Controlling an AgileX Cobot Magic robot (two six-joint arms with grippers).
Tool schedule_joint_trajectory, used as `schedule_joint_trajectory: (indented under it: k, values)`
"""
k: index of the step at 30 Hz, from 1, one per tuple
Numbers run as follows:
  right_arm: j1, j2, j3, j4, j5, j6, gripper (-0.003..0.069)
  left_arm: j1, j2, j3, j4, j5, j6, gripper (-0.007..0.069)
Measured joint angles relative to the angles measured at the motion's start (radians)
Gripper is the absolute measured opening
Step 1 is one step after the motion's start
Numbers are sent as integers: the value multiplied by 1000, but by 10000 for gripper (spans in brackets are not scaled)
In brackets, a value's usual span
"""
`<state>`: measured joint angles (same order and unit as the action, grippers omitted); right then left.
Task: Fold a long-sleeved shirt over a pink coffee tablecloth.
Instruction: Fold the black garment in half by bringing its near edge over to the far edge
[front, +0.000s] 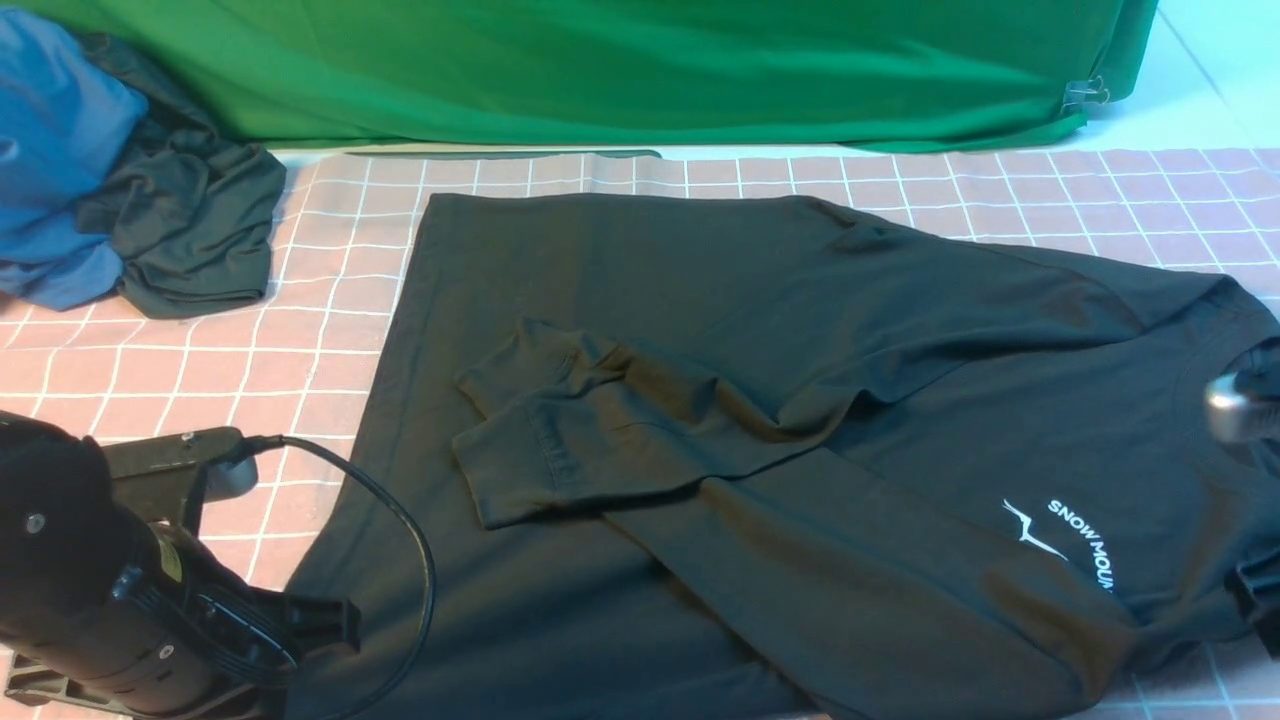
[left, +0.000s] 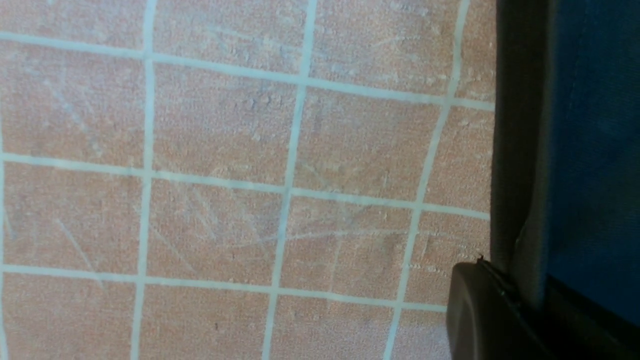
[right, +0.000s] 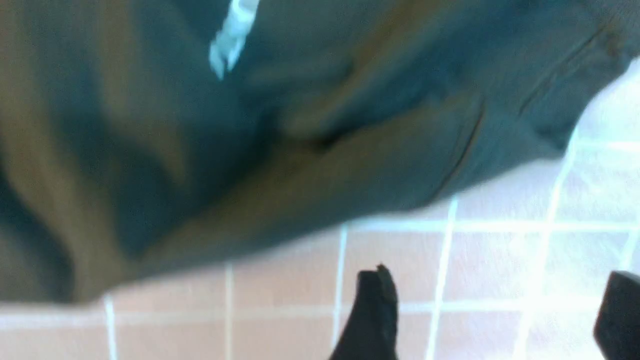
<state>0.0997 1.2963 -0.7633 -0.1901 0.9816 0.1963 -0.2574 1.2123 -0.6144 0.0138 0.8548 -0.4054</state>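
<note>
The long-sleeved shirt (front: 700, 330) lies sleeves-in on the pink coffee tablecloth (front: 330, 330), its edge just ahead of the right jaws, spread wide and empty, the left jaws closed; a one-layer pinch could drag the fold apart.

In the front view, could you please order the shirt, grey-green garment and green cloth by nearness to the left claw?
1. Long-sleeved shirt, right beside the left claw.
2. Grey-green garment, back left.
3. Green cloth, along the back.
</note>
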Motion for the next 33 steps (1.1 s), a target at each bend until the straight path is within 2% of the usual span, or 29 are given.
schedule_joint_trajectory:
  k: [3,4,5,6,7,8,9,21,23,24,26,28,30,33]
  values:
    - [-97,9,-2,75,-51,-34,587,0,0,0,-6,0,0,34]
    - [-160,21,-6,128,-73,-62,587,0,0,0,-7,-3,0,34]
    - [-169,23,-7,148,-76,-67,587,0,0,0,-8,-5,0,34]
    - [-242,38,-8,236,-96,-122,587,0,0,0,-14,-14,0,34]
    - [-249,38,-8,247,-96,-129,587,0,0,0,-14,-14,0,34]
    - [-294,56,-8,329,-102,-171,587,0,0,0,-14,-21,0,34]
    - [-313,68,-8,354,-105,-183,587,0,0,0,-14,-22,0,34]
    - [-335,228,14,483,-117,-226,579,0,0,0,-14,-23,0,34]
    - [-335,232,15,490,-117,-238,516,0,0,0,-14,-26,0,34]
    - [-335,232,15,493,-120,-248,446,0,0,0,-14,-32,0,34]
    - [-335,232,15,493,-124,-257,216,0,0,0,-24,-44,0,34]
    - [-335,233,11,486,-123,-263,104,0,0,-11,-29,-40,-1,34]
    - [-335,233,-3,473,-113,-270,78,0,1,-42,-27,-22,-12,34]
    - [-335,234,-48,448,-83,-276,77,0,1,-108,-14,8,-36,34]
